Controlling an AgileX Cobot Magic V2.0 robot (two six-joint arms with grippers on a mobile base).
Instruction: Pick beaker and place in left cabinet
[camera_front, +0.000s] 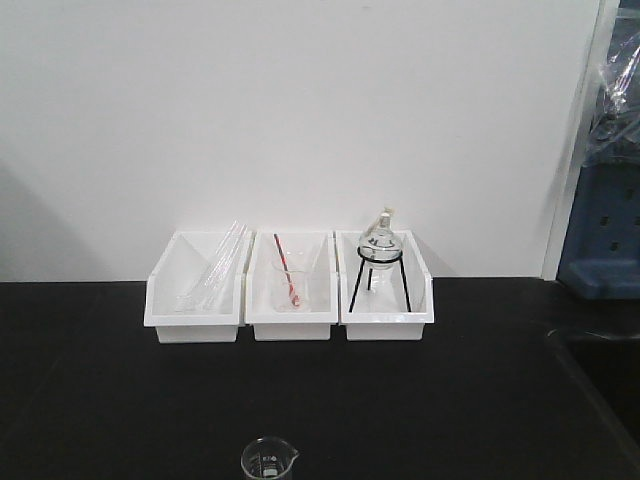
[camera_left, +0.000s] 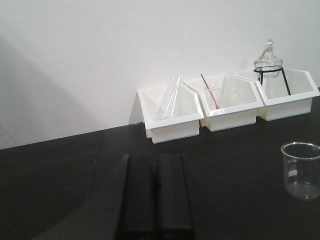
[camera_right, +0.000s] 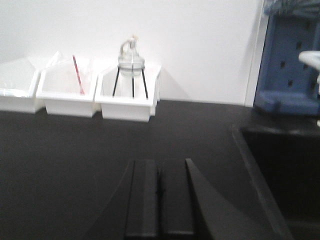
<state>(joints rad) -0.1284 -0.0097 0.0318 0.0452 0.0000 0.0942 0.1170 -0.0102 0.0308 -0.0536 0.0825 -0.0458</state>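
The small clear beaker (camera_front: 269, 460) stands on the black table at the front edge of the front view. It also shows in the left wrist view (camera_left: 301, 170), at the right, well to the right of my left gripper (camera_left: 156, 159). My left gripper is shut and empty, well above the table. My right gripper (camera_right: 158, 163) is shut and empty over bare table; the beaker is not in its view. The left cabinet is out of view in all frames.
Three white bins stand against the back wall: left one (camera_front: 195, 290) with glass tubes, middle one (camera_front: 291, 290) with a beaker and red rod, right one (camera_front: 385, 288) with a flask on a black tripod. A dark sink (camera_right: 280, 170) and a blue rack (camera_right: 290, 60) are at the right.
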